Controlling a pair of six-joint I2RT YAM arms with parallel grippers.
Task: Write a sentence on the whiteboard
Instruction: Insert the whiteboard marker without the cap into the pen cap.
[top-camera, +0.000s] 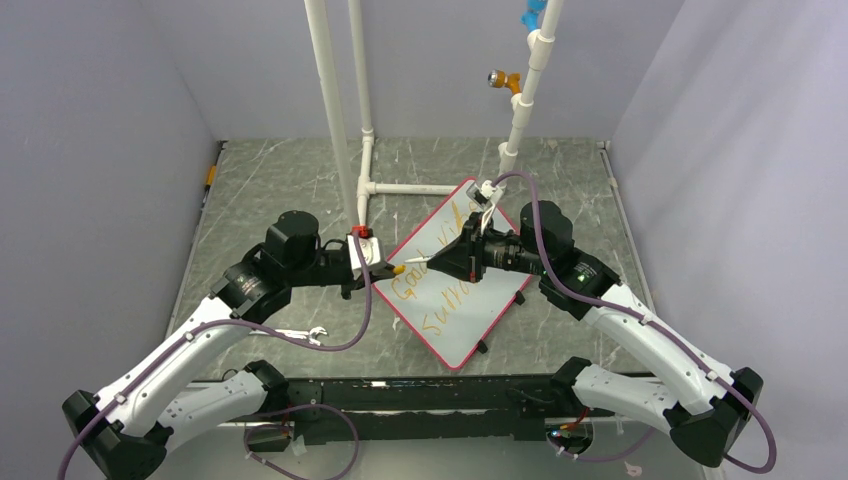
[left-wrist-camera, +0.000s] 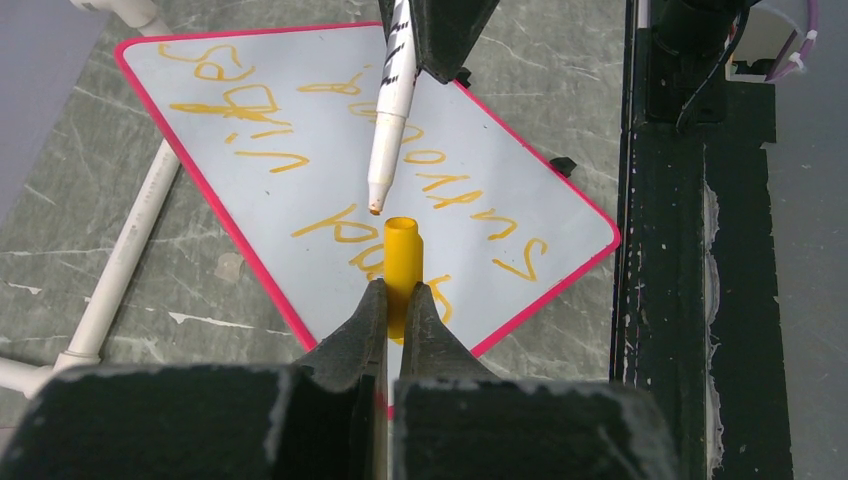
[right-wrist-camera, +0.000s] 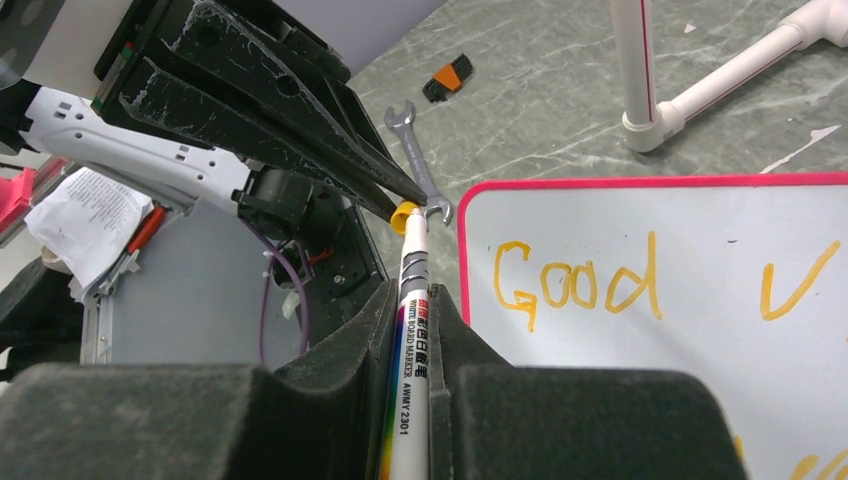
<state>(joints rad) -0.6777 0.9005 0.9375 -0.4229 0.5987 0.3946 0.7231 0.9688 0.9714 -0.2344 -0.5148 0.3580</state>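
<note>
**Top view, left to right.** The left gripper (top-camera: 385, 268) is at the 9 o'clock corner of the flat, pale grey-white whiteboard (top-camera: 470, 330). This red-pink-rimmed board lies diamond-wise at table centre. The gripper's jaws are clamped on a short yellow plastic marker cap (top-camera: 398, 269), whose base is hidden between the fingers. Near the cap's open mouth, not inserted, the tip of a white-barrelled marker pen (top-camera: 418, 261) points to 9 o'clock. The right gripper (top-camera: 445, 258) is closed tight on its barrel. The orange-yellow handwritten sentence (top-camera: 432, 292) starts "Good v", and the right arm covers part of the rest. The end of the second line is hard to make out.
</note>
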